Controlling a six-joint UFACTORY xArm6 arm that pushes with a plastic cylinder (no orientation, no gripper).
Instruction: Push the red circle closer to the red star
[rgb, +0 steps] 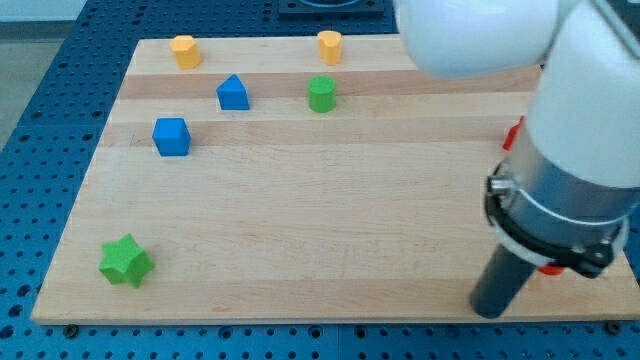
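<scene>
In the camera view, the tip (490, 308) of the rod rests on the wooden board (330, 230) near the view's bottom right; the rod has no jaws to open or close. A red block (514, 134) shows at the right edge and another red piece (551, 269) just right of the rod, both mostly hidden by the arm, so their shapes cannot be told. Far from the tip are a green star (126, 261), a blue cube (171, 136), a blue block (233, 92), a green cylinder (321, 94) and two orange blocks (184, 50) (330, 46).

yellow blocks: two, one (184, 50) and another (330, 46), along the board's (300, 230) top edge
blue blocks: triangle; cube (171, 136) nearer left edge
green cylinder (321, 94): top centre
green star (126, 261): bottom-left corner

My tip (490, 312) far from green star (126, 261)
</scene>
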